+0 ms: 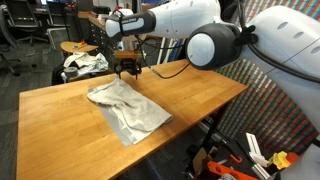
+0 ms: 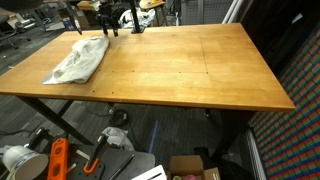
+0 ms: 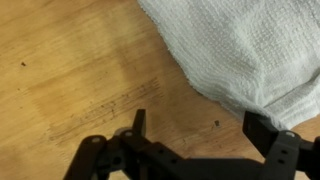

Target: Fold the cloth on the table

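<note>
The gripper (image 3: 197,132) is seen spread wide and empty, straddling an edge of the cloth (image 3: 240,50), presumably so 1 border can be pinched off the table (image 3: 70,70).

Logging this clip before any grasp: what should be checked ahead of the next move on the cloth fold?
1. Gripper open and empty: ok.
2. Cloth on the table: ok.
3. Cloth lying flat: not ok, it is rumpled.
4. Cloth edge close to the jaws in the wrist view: ok.
5. Gripper's height above the tabletop: a few centimetres.
</note>
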You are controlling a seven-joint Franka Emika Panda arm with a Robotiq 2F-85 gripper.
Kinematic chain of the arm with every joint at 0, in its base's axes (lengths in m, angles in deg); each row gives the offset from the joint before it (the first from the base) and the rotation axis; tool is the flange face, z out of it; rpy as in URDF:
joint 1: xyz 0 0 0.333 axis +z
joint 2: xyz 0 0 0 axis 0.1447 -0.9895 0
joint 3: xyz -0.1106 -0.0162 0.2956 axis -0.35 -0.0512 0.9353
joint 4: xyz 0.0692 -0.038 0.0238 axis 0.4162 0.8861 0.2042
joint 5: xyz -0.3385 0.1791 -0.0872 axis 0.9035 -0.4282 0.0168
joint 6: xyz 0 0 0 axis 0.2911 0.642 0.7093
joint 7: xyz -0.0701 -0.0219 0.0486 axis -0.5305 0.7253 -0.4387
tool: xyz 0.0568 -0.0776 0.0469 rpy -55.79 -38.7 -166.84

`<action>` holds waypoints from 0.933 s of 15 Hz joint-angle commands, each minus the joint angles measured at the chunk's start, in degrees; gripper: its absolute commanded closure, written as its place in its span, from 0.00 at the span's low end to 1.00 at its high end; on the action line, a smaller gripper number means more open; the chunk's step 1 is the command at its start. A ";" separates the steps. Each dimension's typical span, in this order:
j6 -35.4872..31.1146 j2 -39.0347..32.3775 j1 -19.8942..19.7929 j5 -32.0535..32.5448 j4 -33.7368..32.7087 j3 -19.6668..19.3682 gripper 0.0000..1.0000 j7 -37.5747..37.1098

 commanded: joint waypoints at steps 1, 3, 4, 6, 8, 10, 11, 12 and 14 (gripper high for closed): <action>-5.24 1.50 1.94 0.38 1.09 -0.60 0.00 -4.64; -9.13 2.29 3.26 0.93 1.73 -1.08 0.00 -7.33; -10.70 2.66 3.94 1.28 1.97 -1.33 0.00 -8.42; -12.12 3.49 5.54 2.77 2.31 -2.30 0.00 -10.05; -10.24 3.75 7.29 4.76 2.35 -3.27 0.00 -10.15; -7.55 3.13 9.18 6.63 1.63 -4.35 0.00 -12.05; -5.95 2.43 10.32 7.79 0.99 -5.27 0.00 -13.76; -4.29 2.04 11.22 8.63 0.68 -5.91 0.00 -14.97; -0.84 1.02 12.61 9.71 -0.04 -6.51 0.00 -16.27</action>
